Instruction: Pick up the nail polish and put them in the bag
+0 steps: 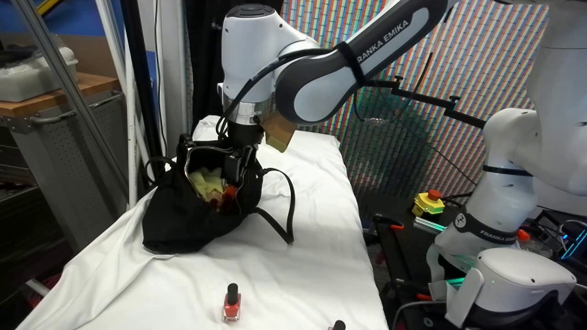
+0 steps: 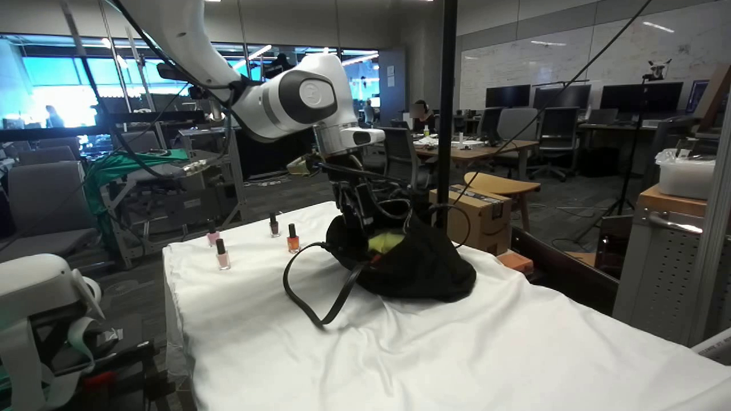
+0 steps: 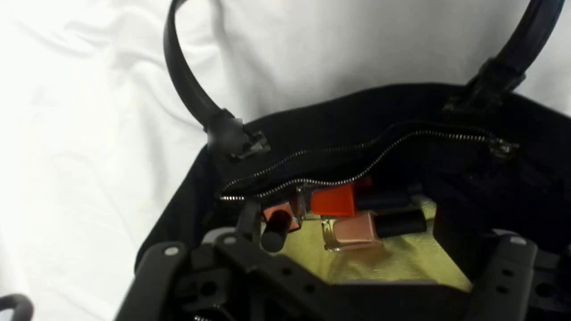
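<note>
Rumpled white fabric cloth (image 1: 316, 275): loose folds, in both exterior views.
Grey perforated metal cabinet (image 2: 657, 279): brown wooden top (image 2: 667, 201), bearing a translucent white plastic tub (image 2: 688, 178).
White rounded plastic headset (image 1: 513, 282): well apart from the cabinet, in both exterior views.
Glossy multicoloured striped backdrop (image 1: 490, 48): upright beyond the cloth.
Brown cardboard box (image 2: 485, 222): also beyond the cloth.
Green fabric (image 2: 128, 166): draped near a grey chair (image 2: 45, 191).
Long whiteboard (image 2: 548, 65): apparently written on, too faint to read, behind flat dark monitors (image 2: 508, 96).

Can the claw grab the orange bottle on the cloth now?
Probably not without lifting first: the claw reaches into the bag, whose side seems to block its way to the orange bottle.
</note>
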`<state>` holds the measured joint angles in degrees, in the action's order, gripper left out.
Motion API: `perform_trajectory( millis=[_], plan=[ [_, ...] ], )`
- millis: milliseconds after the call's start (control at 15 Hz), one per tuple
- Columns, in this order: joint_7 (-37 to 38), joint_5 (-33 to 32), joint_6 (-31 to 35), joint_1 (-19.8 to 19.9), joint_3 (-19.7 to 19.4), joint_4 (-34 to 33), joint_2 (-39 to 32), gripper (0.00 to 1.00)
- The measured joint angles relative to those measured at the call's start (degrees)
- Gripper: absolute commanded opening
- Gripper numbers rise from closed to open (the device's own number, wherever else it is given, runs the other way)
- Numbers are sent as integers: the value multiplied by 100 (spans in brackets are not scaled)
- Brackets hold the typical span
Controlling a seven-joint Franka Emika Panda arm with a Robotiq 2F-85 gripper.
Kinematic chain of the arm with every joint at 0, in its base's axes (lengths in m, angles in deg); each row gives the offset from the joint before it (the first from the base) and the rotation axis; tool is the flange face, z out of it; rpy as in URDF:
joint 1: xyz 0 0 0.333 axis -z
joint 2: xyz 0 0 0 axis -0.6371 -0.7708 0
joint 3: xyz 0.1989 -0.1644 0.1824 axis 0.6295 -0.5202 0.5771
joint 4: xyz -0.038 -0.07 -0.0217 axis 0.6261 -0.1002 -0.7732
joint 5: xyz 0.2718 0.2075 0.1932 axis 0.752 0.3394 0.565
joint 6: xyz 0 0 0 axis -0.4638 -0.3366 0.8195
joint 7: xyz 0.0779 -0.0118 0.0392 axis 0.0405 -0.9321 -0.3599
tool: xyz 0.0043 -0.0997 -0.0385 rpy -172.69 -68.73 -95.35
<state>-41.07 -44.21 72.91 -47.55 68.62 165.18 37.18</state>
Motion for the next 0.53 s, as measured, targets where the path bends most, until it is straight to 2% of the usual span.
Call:
perform_trajectory(
  millis=[267,533],
  plan=[
    [-252,54,-373,0,176,611,688,100],
    [-299,304,-728,-23,538,1144,1243,100]
  ],
)
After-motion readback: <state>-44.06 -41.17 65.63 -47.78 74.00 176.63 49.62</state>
